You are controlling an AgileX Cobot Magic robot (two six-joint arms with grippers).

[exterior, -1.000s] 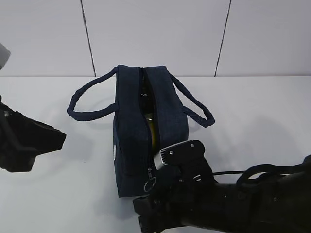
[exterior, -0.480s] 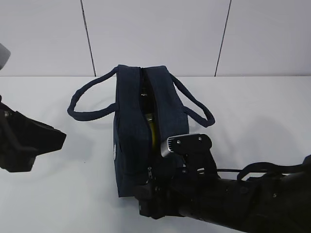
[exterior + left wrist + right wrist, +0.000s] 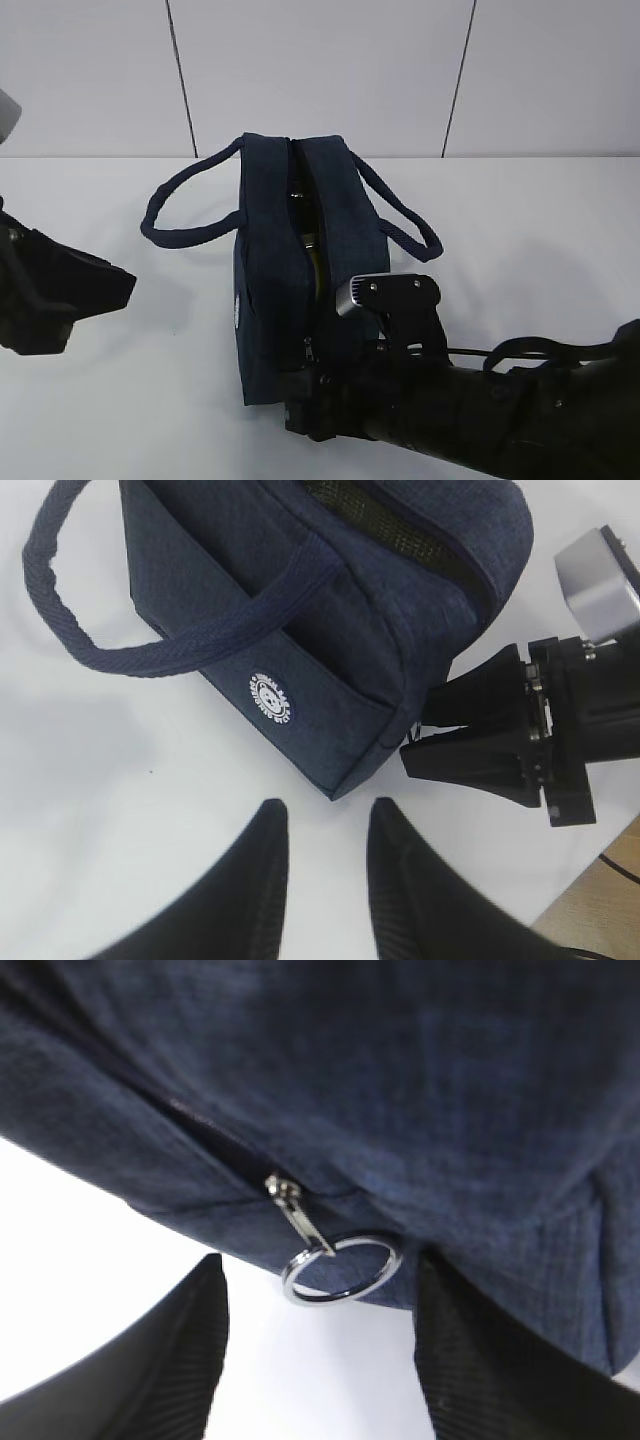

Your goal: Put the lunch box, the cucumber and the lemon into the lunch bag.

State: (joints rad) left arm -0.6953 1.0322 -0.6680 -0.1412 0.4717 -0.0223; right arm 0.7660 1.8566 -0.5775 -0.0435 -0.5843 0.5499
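Standing upright on the white table [image 3: 520,220], the bag [image 3: 270,300] has its top slit open along most of its length, and a strip of yellow – likely the lemon [image 3: 317,272] – shows through the gap in the exterior view; the box and cucumber cannot be made out, so whether they are already inside is a guess, though none lies on the table in view. The right gripper [image 3: 318,1345] sits low at the bag's near end, jaws spread fairly wide and holding nothing, with the metal ring pull [image 3: 340,1269] hanging between the two fingers [image 3: 170,1360] but touched by neither. The left gripper [image 3: 320,880] hovers apart from the bag's side, jaws partly parted and empty. The packing looks about done, and the step in hand is probably the zipper. The ring is thin, hard and slick, and it swings freely on its tab – the pads should close flat across the ring or on the tab just above it, squarely, or it will skid out. The bag is soft fabric and likely light for its bulk, so a pull on the zipper would drag or fold it unless the left gripper steadies the far end or a handle [image 3: 185,210].
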